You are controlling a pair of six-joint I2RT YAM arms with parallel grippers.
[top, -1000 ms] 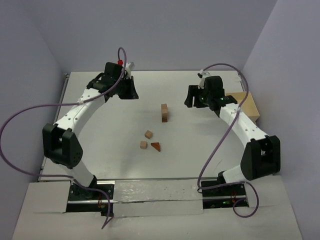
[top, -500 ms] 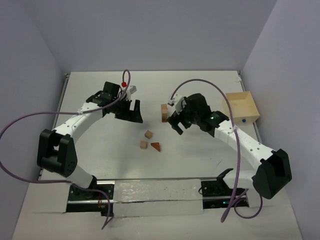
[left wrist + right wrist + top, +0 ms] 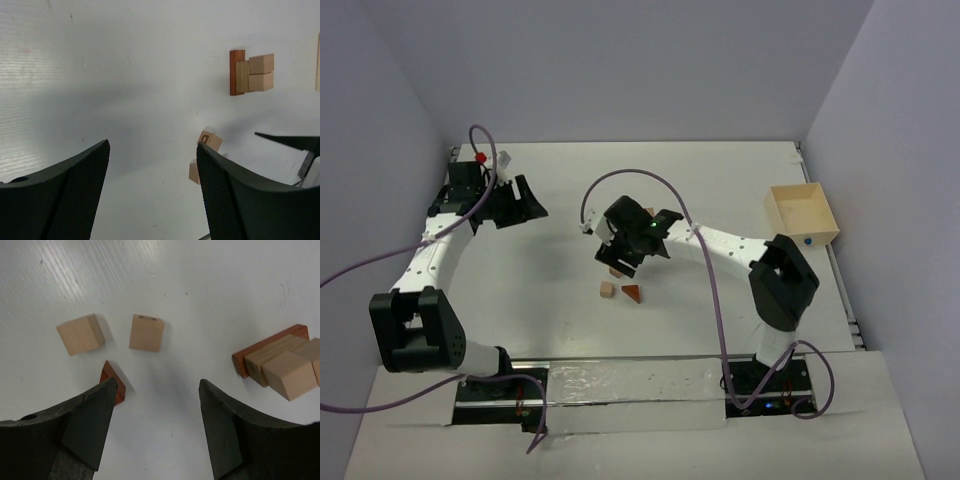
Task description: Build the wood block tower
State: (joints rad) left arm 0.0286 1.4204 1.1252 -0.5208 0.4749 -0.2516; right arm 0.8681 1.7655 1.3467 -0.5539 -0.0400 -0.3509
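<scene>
Jaws on the right arm point(image 3: 720, 240) stand apart and grip nothing; only bare bench point(image 3: 165, 290) shows between them in the right wrist view. They hang low over the loose pieces. A tan cube point(image 3: 80, 334) lies at upper left of that view, with a second tan cube point(image 3: 146, 332) just beside it. A reddish-brown wedge point(image 3: 116, 387) sits partly behind the left-hand fingertip. That spread, lowered pose reads as a line-up for picking one of these pieces, most likely the second cube, which lies nearest the gap.

At the right edge of the same view stands the tower point(image 3: 280, 360), with a reddish-brown piece at its foot and tan pieces above. It is near the loose pieces but apart from them. From overhead the arm's wrist hides it, so any lift will probably need to come straight up and go around it, not sweep across.

Jaws on the left arm point(image 3: 430, 255) are also parted and hold nothing. They sit at the upper left of the overhead view, well apart from the pieces. This likely leaves the middle of the bench to the other arm, so the two do not crowd each other.

A pale wooden box point(image 3: 790, 186) at the far right plays no part.
</scene>
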